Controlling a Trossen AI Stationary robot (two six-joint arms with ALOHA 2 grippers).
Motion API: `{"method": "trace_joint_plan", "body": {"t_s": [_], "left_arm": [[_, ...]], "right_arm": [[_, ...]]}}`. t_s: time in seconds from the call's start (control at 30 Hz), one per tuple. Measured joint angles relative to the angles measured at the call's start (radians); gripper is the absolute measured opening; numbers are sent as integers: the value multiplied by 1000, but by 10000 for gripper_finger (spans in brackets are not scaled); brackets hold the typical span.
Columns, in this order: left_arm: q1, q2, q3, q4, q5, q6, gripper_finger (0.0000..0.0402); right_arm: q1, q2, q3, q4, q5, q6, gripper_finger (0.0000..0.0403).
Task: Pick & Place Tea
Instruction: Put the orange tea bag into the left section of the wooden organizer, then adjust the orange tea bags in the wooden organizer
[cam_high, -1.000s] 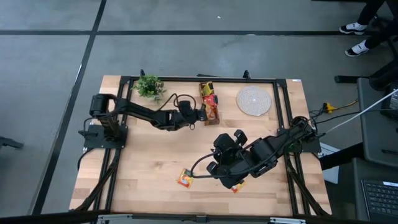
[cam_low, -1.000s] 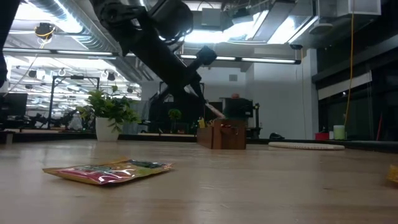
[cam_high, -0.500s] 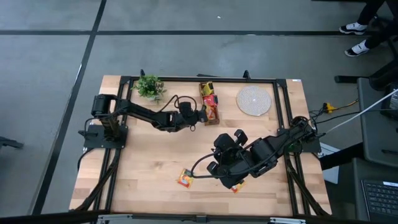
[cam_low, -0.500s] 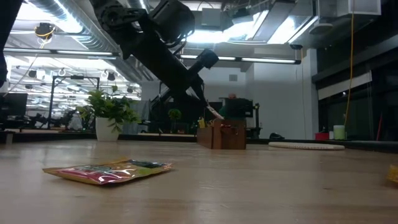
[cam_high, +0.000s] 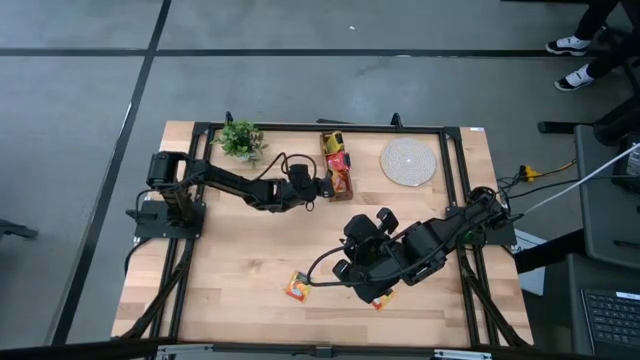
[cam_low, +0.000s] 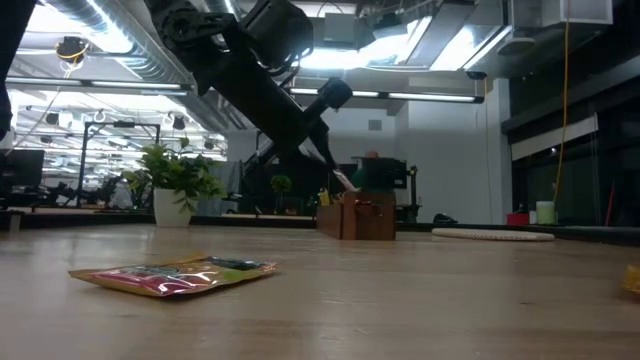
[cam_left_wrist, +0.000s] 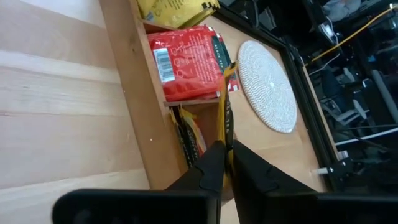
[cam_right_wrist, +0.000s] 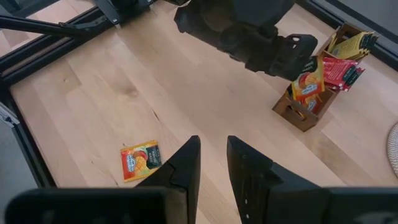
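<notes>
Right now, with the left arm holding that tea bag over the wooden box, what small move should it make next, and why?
Probably lower it a little and let go. The left gripper pinches an orange sachet edge-on over the wooden box, beside the red sachet already in its compartment. The right gripper waits open near the loose sachet.

Pale matt wood table (cam_high: 240, 260); glossy sachets (cam_left_wrist: 186, 62).

The wooden bench (cam_high: 230, 250) holds a little green plant (cam_high: 240, 139), a wooden box (cam_high: 338, 166) of tea bags, and a round pale mat (cam_high: 407, 161); two tea bags (cam_high: 297, 288) lie flat near the front.
</notes>
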Motion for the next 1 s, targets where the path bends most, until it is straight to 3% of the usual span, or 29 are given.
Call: {"method": "trace_joint_plan", "body": {"t_s": [0.7,1.0], "left_arm": [[0,-1,0,7,42,-10,56],[1,-1,0,7,45,-10,91]], "right_arm": [[0,0,0,0,0,0,82],[0,0,0,0,0,0,82]]}}
